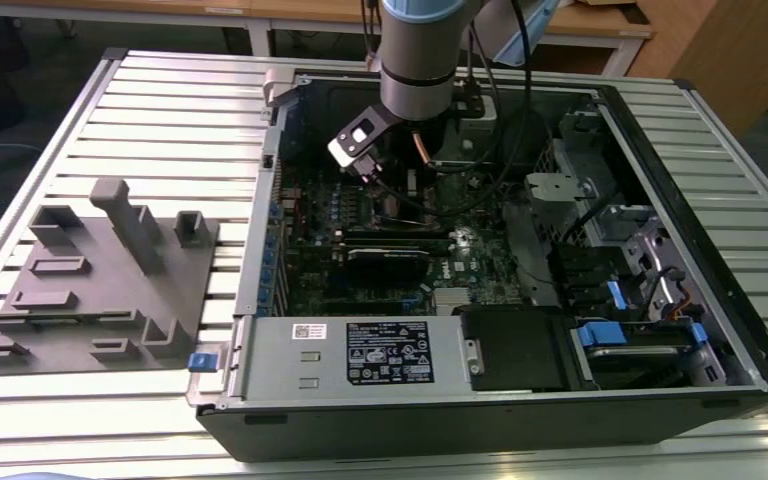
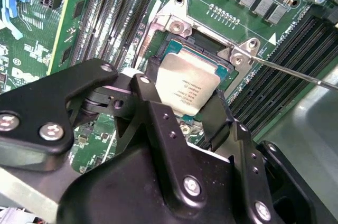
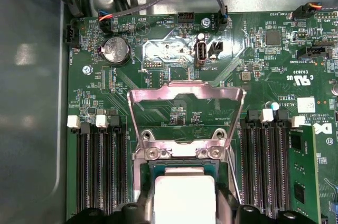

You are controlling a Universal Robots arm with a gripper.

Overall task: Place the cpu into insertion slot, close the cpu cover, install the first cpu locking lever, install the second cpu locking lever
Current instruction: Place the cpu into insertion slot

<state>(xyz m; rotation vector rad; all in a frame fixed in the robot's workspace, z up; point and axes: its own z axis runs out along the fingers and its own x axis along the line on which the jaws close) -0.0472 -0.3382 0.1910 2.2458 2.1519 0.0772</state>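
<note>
The black two-fingered gripper (image 2: 185, 97) reaches down into the open black desktop computer case (image 1: 704, 330), which lies on the slatted metal table (image 1: 157, 100). Its fingers (image 2: 145, 86) press against two opposite edges of the small flat square silver-grey cpu (image 2: 187, 89), pinching it. The cpu lies flat directly between the fingertips, square to the dark insertion slot (image 2: 208, 49) in the green motherboard (image 3: 158, 65). It sits in the slot or just above it; whether it is fully seated cannot be told.

In the first wrist view, the thin silvery metal cpu cover (image 3: 153, 94) stands swung open, hinged at the slot's far edge and clear of the fingers. A thin steel wire locking lever (image 2: 296, 73) slants away from one slot corner, unlatched. Rows of black memory slots (image 3: 100, 171) flank the socket closely on both sides, so lateral room is limited; above the socket the space is open.
</note>
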